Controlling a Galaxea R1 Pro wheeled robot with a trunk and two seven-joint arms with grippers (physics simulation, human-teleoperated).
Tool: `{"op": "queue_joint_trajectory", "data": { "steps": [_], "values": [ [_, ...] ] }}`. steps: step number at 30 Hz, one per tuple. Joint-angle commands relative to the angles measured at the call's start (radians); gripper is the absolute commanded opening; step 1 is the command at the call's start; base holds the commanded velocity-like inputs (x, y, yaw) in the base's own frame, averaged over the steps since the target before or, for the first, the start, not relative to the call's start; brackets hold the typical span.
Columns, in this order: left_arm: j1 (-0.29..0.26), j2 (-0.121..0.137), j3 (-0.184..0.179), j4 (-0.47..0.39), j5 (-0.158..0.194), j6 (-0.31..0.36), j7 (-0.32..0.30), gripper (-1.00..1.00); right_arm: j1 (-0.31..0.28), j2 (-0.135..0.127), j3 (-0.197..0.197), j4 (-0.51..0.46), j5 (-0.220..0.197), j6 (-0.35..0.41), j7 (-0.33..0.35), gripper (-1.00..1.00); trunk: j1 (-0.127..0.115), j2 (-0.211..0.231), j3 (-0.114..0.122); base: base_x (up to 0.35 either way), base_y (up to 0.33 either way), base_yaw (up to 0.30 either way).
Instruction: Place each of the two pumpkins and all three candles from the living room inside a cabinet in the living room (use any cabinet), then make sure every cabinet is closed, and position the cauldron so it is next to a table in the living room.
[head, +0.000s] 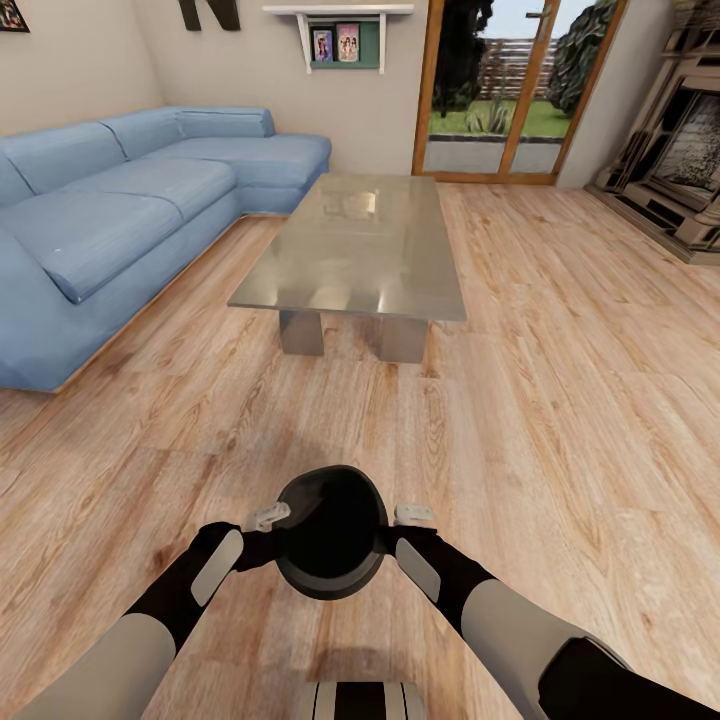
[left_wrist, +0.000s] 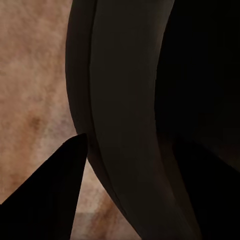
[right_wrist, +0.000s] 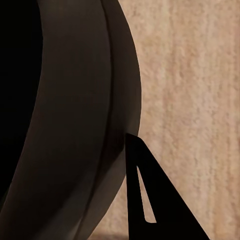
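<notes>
Cauldron (head: 332, 532), black, mouth facing the head camera, interior dark; contents cannot be told. It hangs above the plank floor (head: 560, 400) between both arms, well short of the coffee table. Left end effector (head: 268, 520) clamps the rim on one side, right end effector (head: 410, 518) on the other. Wrist views: cauldron wall (left_wrist: 125, 125) (right_wrist: 75, 125) between the dark fingers (left_wrist: 47, 200) (right_wrist: 150, 200). Blue sofa (head: 120, 210) beside the coffee table.
</notes>
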Motion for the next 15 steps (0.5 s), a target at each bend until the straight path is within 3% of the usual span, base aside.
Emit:
{"op": "queue_joint_trajectory", "data": {
  "steps": [1,6,11,15],
  "values": [
    [0.0,0.002,-0.005,-0.002,-0.001,0.003,0.012,-1.0,-0.002,0.0,0.004,-0.001,0.005,0.004,-0.008,-1.0,0.0,0.0,-0.001,0.0,0.0,0.0],
    [0.0,0.002,-0.005,-0.001,-0.001,-0.002,0.023,-1.0,-0.001,0.0,0.003,-0.001,0.005,0.004,-0.008,-1.0,0.0,0.0,-0.001,0.0,0.0,0.0],
    [0.0,-0.001,-0.005,-0.001,0.004,-0.025,0.102,-1.0,-0.001,0.0,0.004,-0.001,0.005,0.004,-0.008,-1.0,0.0,0.0,-0.001,0.0,0.0,0.0],
    [0.0,-0.003,-0.006,0.0,0.008,-0.029,0.117,-1.0,-0.002,0.0,0.003,-0.001,0.005,0.004,-0.008,-1.0,0.0,0.0,-0.001,0.0,0.0,0.0]
  ]
}}
